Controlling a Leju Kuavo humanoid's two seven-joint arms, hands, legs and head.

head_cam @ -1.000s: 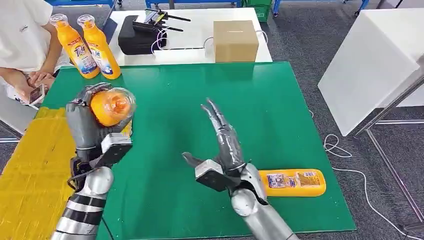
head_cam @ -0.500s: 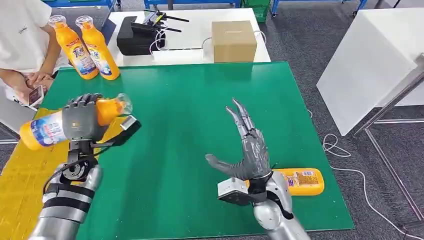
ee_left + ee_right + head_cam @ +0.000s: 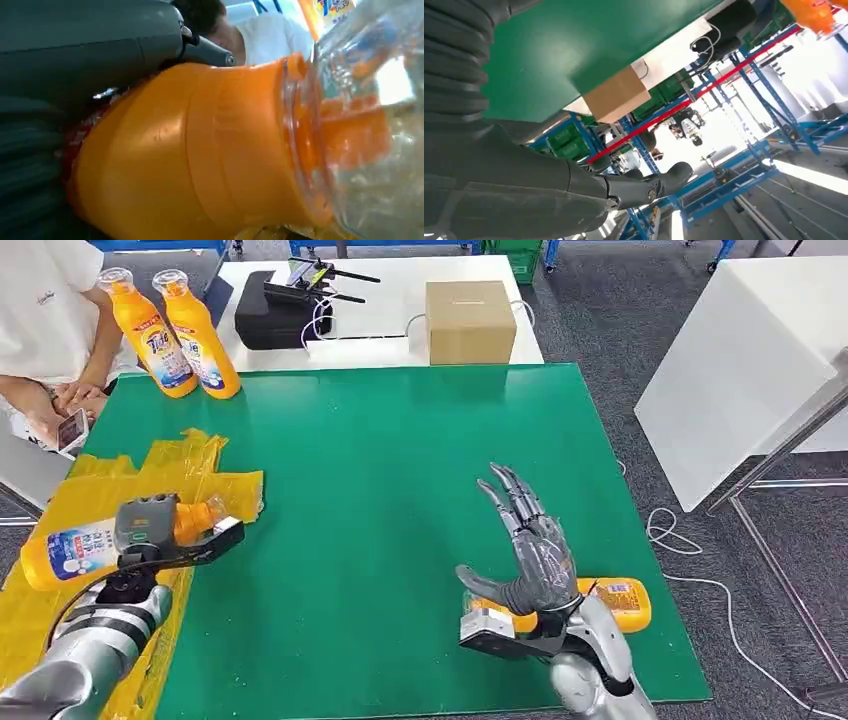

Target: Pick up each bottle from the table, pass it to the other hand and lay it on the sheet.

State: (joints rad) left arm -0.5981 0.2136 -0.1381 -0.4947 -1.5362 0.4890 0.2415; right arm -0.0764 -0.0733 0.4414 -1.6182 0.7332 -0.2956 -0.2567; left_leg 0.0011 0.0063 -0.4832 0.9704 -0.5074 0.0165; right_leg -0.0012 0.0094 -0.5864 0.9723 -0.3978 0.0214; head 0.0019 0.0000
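Holding a bottle in the left hand, lower left of the head view, over the yellow sheet. Bottle lies roughly level, long axis running left-right across the frame: base toward the left edge, clear cap toward frame centre. Whether it touches the sheet yet, cannot tell. Fingers wrap the neck-end of the body; grip looks firm.

Bottle appearance: orange plastic, blue-and-white label on the body, transparent cap over an orange nozzle. In the left wrist view the orange shoulder and clear cap sit right against the hand.

Right hand at lower centre-right, fingers spread and pointing up, holding nothing. Second bottle lies flat on the green bench just behind that hand, long axis left-right; right hand is clearly the nearer one for it.

Two more bottles stand upright at upper left.

Judgement: laying-down step under way; release pending.
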